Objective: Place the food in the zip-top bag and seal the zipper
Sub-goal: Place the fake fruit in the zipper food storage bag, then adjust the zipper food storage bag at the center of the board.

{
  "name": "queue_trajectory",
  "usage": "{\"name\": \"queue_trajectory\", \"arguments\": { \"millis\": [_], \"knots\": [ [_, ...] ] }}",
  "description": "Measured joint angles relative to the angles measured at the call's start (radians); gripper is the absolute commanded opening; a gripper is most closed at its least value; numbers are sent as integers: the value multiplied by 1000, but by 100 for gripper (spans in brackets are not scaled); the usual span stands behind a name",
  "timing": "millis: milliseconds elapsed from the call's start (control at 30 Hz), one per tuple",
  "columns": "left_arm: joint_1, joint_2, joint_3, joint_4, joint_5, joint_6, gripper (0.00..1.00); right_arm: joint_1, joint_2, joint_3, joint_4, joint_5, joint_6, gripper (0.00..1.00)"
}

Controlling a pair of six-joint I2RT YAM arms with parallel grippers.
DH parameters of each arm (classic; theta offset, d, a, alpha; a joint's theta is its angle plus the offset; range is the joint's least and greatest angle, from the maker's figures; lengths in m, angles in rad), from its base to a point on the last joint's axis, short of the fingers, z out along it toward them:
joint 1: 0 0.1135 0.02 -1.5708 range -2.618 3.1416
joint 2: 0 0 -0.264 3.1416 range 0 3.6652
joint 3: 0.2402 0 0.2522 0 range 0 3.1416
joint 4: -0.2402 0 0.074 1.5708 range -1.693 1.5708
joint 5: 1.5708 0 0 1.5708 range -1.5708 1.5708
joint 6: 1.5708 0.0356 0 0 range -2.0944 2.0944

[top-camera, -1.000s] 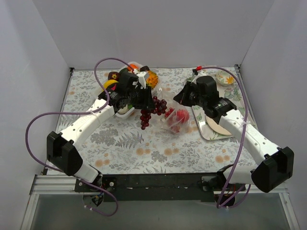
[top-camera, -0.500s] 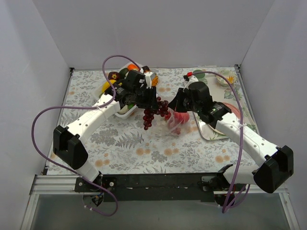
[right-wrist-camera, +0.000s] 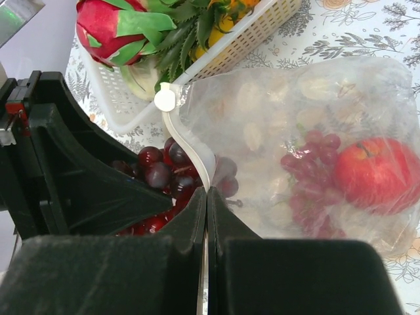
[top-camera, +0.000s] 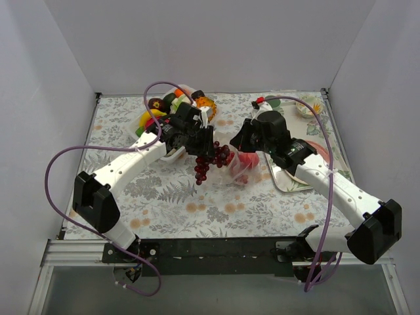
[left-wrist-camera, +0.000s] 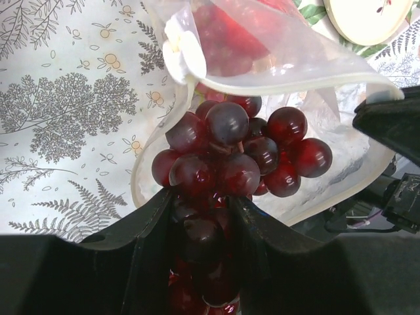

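My left gripper (top-camera: 199, 142) is shut on the stem end of a dark purple grape bunch (top-camera: 210, 157), which hangs at the open mouth of the clear zip-top bag (top-camera: 241, 168). In the left wrist view the grapes (left-wrist-camera: 236, 151) sit just over the bag's lower lip, between my fingers (left-wrist-camera: 200, 203). My right gripper (top-camera: 235, 140) is shut on the bag's zipper strip (right-wrist-camera: 190, 147) and holds the mouth up; its jaws (right-wrist-camera: 207, 194) are closed flat on the strip. A white slider (right-wrist-camera: 164, 100) sits on the zipper. Inside the bag (right-wrist-camera: 315, 125) lie a red apple (right-wrist-camera: 375, 174) and a small red grape bunch (right-wrist-camera: 307, 157).
A white basket (right-wrist-camera: 262, 29) with a dragon fruit (right-wrist-camera: 111, 29) and other toy fruit stands behind the bag, at the back left in the top view (top-camera: 172, 105). A metal tray (top-camera: 287, 176) lies right of the bag. A small bowl (top-camera: 307, 108) sits at the back right.
My left gripper has carried the grape bunch a little lower at the bag's mouth. My right gripper has moved left, holding the bag's edge, and the two grippers now stand close together.
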Motion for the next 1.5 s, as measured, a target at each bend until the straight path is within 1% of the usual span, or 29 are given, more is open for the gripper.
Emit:
{"name": "queue_trajectory", "arguments": {
  "millis": [167, 233, 267, 367, 467, 500, 567, 800, 833, 967, 1000, 1067, 1167, 1200, 1267, 1333, 1400, 1433, 1500],
  "knots": [
    [0, 15, 42, -22, -2, -7, 27, 57, 3, 5, 0, 11, 1, 1],
    [0, 26, 63, -26, -2, -8, 31, 84, 4, 5, 0, 20, 1, 1],
    [0, 31, 69, -27, -3, -10, 36, 97, 5, 5, 0, 24, 2, 1],
    [0, 47, 72, -30, -7, -17, 37, 120, 11, 5, 2, 31, 8, 1],
    [0, 62, 71, -34, -14, -29, 42, 135, 21, 5, 2, 26, 19, 1],
    [0, 63, 71, -34, -20, -35, 45, 137, 23, 5, 3, 22, 26, 1],
    [0, 63, 72, -32, -31, -42, 47, 137, 24, 5, 6, 9, 35, 1],
    [-2, 63, 72, -13, -72, -77, 47, 136, 24, 24, 13, -33, 74, 1],
    [-2, 63, 72, -9, -76, -80, 53, 136, 24, 28, 11, -36, 80, 1],
    [1, 63, 72, -2, -97, -79, 68, 130, 23, 40, -10, -32, 83, 1],
    [2, 61, 72, -1, -100, -82, 71, 124, 23, 42, -15, -31, 84, 1],
    [2, 54, 72, 5, -99, -81, 73, 110, 22, 42, -22, -35, 86, 1],
    [-3, 34, 84, 8, -88, -85, 72, 72, 16, 42, -21, -53, 96, 1],
    [-7, 23, 92, 8, -91, -85, 68, 61, 11, 42, -21, -59, 98, 1],
    [-11, -9, 101, 6, -108, -84, 66, 44, 0, 42, -21, -66, 101, 1],
    [-18, -61, 101, -3, -175, -83, 61, 33, -13, 42, -22, -70, 102, 1],
    [-18, -112, 89, -6, -229, -85, 59, 31, -24, 42, -22, -74, 102, 1],
    [-17, -144, 69, -2, -260, -89, 55, 31, -27, 42, -22, -77, 102, 1],
    [-16, -182, 30, 0, -293, -98, 55, 31, -31, 41, -21, -80, 102, 1]
  ]
}}
